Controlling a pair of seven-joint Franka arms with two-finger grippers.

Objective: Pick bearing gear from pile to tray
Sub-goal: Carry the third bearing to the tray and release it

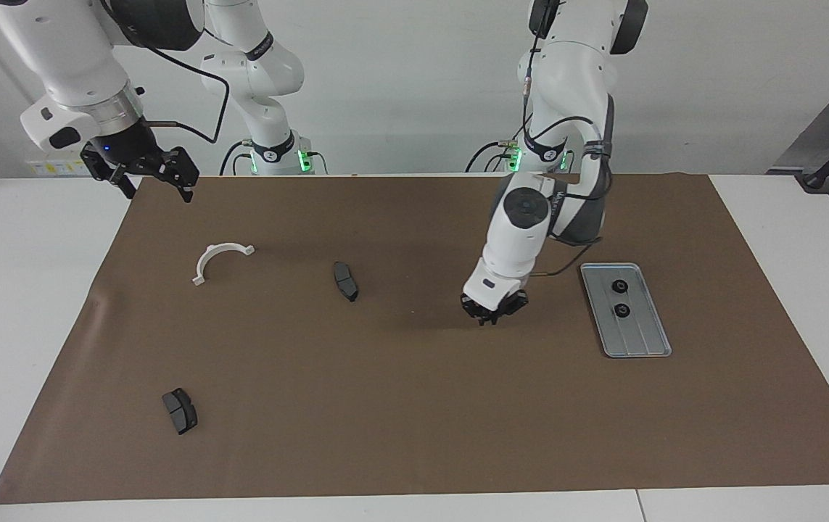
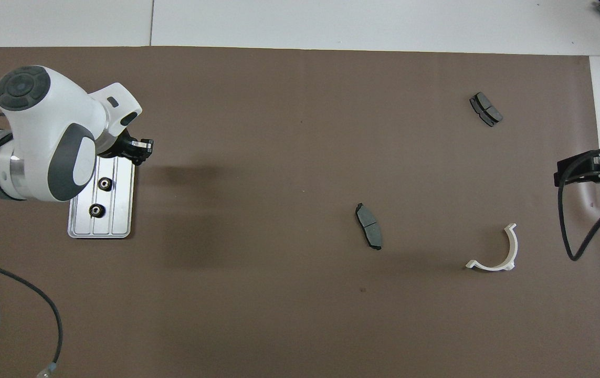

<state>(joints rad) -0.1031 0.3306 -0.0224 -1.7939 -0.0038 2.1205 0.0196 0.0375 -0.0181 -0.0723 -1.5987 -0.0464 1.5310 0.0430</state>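
Brown mat covers most of the white table.

Tray lies flat on the mat toward the left arm's end. Two bearing gears sit in it, apart from each other: one nearer the robots, one farther. One sits in the tray's nearer half, the other around its middle.

Left gripper is up over bare mat beside the tray, on the side toward the table's middle, pointing down. Fingertips are nearly closed. Can't tell whether anything is pinched between them. In the overhead view it overlaps the tray's farther corner, but the facing view shows it off the tray.

Right gripper hangs idle, jaws spread and empty, over the mat's edge at the right arm's end.

Rest of the pile:
- White half-ring bracket is toward the right arm's end.
- One dark pad is mid-table, between the bracket and the left gripper.
- Second dark pad is farther from the robots than the bracket, well apart from everything else.
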